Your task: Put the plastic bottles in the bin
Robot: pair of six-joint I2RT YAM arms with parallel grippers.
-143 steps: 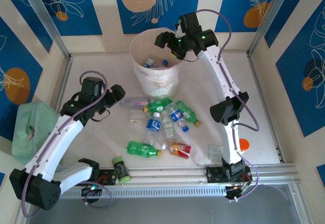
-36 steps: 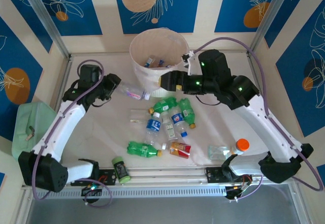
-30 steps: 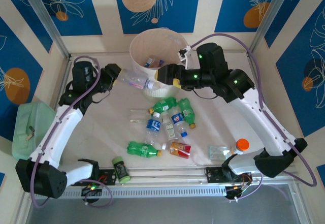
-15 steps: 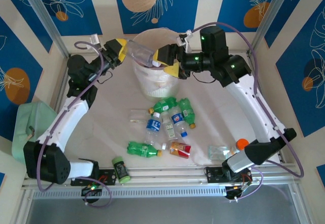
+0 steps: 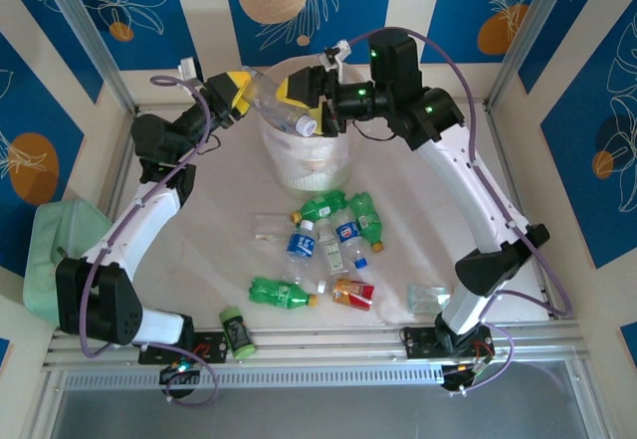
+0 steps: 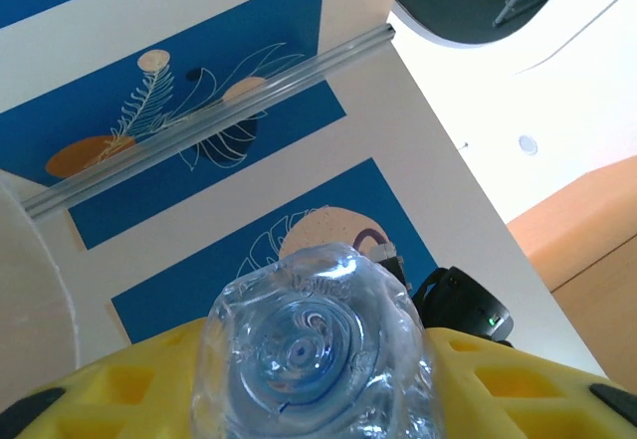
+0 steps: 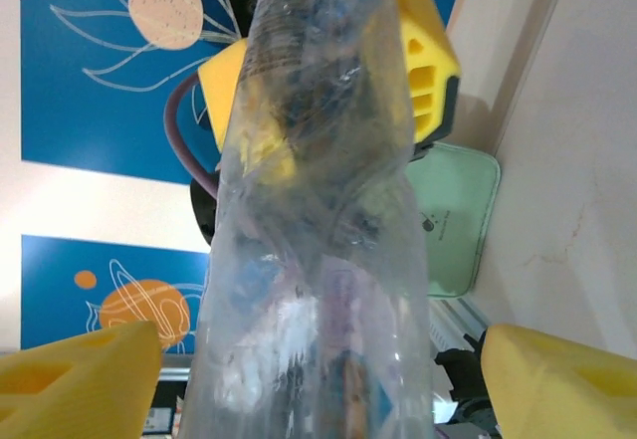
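- The left gripper (image 5: 242, 89) is raised at the left rim of the bin (image 5: 299, 165). Its yellow fingers (image 6: 109, 399) are closed on the base end of a clear bottle (image 5: 277, 108), one finger on each side of the base.
- The bottle is held off the bench (image 5: 214, 260), above the bin mouth. It slopes down to the right, with the cap end lowest. This hold probably puts the bottle where a release drops it into the bin.
- The right gripper (image 7: 320, 344) faces the cap end from the right. Its fingers (image 7: 70, 379) stand wide, one on each side of the bottle. A gap shows at each finger, so they hold nothing. They may be placed to take or steady the bottle.
- The loose bottles (image 5: 318, 235) lie in a cluster on the bench in front of the bin, well apart from both grippers.
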